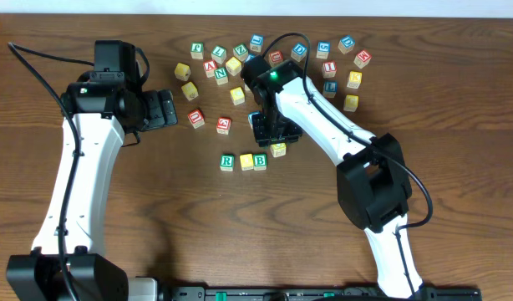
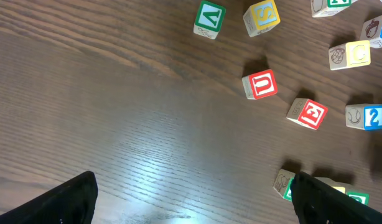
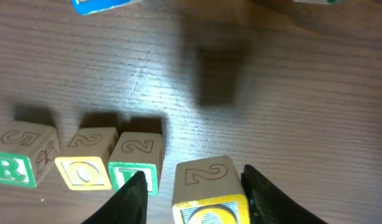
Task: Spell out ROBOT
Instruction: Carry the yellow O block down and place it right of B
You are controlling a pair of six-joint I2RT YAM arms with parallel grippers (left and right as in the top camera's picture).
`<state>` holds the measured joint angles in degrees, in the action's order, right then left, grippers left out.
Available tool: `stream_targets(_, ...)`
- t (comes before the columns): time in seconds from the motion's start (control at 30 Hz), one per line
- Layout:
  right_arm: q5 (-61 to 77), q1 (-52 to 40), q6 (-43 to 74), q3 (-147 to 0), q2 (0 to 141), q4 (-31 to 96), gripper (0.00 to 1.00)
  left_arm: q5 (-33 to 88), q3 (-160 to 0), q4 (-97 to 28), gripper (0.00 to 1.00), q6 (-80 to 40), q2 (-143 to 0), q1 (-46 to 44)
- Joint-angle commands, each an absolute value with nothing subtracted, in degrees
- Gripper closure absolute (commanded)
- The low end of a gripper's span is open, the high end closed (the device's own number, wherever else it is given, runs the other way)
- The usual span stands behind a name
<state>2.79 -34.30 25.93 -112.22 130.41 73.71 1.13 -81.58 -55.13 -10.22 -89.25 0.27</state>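
Blocks R (image 1: 227,160), O (image 1: 246,161) and B (image 1: 259,160) sit in a row on the table (image 1: 457,109), with a fourth held in the air near the B.
The right gripper (image 3: 197,199) holds that yellow block (image 3: 209,186), which seems to bear an O. Its jaws grip the block from both sides, one finger close to the B. Lowering it crooked could set the yellow block down askew, or nudge the B and break the row. The left gripper (image 2: 191,208) hangs wide apart and empty near the loose pile (image 1: 231,63).
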Motion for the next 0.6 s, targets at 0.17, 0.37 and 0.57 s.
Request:
stream_targets(0.17, 0.16, -34.22, 27.22, -103.33, 129.71, 67.68, 0.82, 0.6, -82.63, -55.24, 0.03, -9.45, -88.95, 0.36)
stream_targets(0.37, 0.16, -34.17, 27.18, -103.33, 129.71, 67.99, 0.56, 0.58, -82.63, -55.24, 0.02, -9.45, -88.95, 0.36)
stream_targets(0.57, 0.6, -34.17, 26.7, -103.33, 129.69, 68.6, 0.52, 0.58, -82.63, -55.24, 0.02, -9.45, -88.95, 0.36)
